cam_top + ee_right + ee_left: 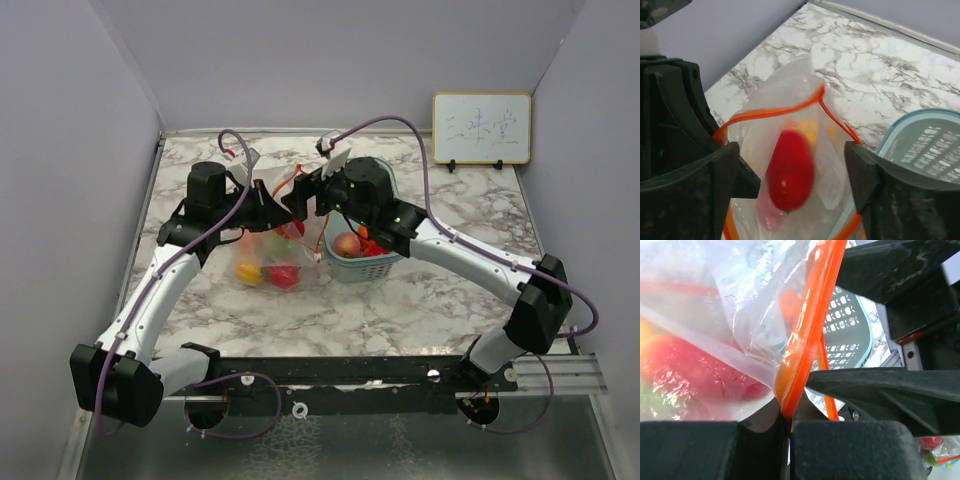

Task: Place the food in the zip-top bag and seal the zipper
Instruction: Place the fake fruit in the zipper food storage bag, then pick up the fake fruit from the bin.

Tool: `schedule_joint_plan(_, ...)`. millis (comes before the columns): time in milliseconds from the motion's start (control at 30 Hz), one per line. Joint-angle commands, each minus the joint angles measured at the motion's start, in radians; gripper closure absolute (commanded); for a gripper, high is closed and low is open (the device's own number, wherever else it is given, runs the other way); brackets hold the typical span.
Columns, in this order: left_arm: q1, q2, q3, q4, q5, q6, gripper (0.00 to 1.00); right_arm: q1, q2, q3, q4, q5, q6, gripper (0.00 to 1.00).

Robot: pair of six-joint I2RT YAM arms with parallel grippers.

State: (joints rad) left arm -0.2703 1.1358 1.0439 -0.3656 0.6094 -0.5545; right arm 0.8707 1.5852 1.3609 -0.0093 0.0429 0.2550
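The zip-top bag [262, 252] stands on the marble table, with red [284, 275] and yellow food [249, 271] inside it. My left gripper [789, 422] is shut on the orange zipper [807, 325] at the bag's mouth and holds that edge up. My right gripper [795, 170] stands open over the open mouth. A blurred red fruit [790, 170] lies between its fingers, touching neither, inside the zipper [770, 111] loop. In the top view both grippers, left [272, 203] and right [302, 198], meet above the bag.
A teal mesh basket [378, 266] with more fruit [348, 243] sits just right of the bag, under my right arm. Its rim [920, 125] shows in the right wrist view. A small whiteboard [481, 128] leans on the back wall at the right.
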Motion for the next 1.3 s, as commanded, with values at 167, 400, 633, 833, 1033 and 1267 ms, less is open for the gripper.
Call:
schedule_joint_plan(167,0.002,0.022,-0.012,-0.001,-0.061,0.057,1.0,-0.008,-0.209,-0.021,-0.303,0.272,-0.007,0.03)
schedule_joint_plan(400,0.003,0.009,-0.002,-0.027,-0.116,0.1,1.0,-0.082,-0.156,-0.051,-0.54,0.325,0.11,0.11)
schedule_joint_plan(633,0.002,-0.018,-0.004,-0.031,-0.105,0.112,1.0,-0.171,0.023,-0.051,-0.623,0.273,0.13,0.11)
schedule_joint_plan(833,0.002,-0.032,-0.001,-0.023,-0.096,0.116,1.0,-0.182,0.173,-0.045,-0.61,0.314,0.125,0.06)
schedule_joint_plan(1033,0.002,-0.037,-0.002,-0.026,-0.085,0.121,1.0,-0.191,0.307,-0.018,-0.598,0.339,0.132,0.06)
schedule_joint_plan(1267,0.003,-0.04,0.004,-0.046,-0.091,0.14,1.0,-0.193,0.425,0.003,-0.592,0.323,0.135,0.09)
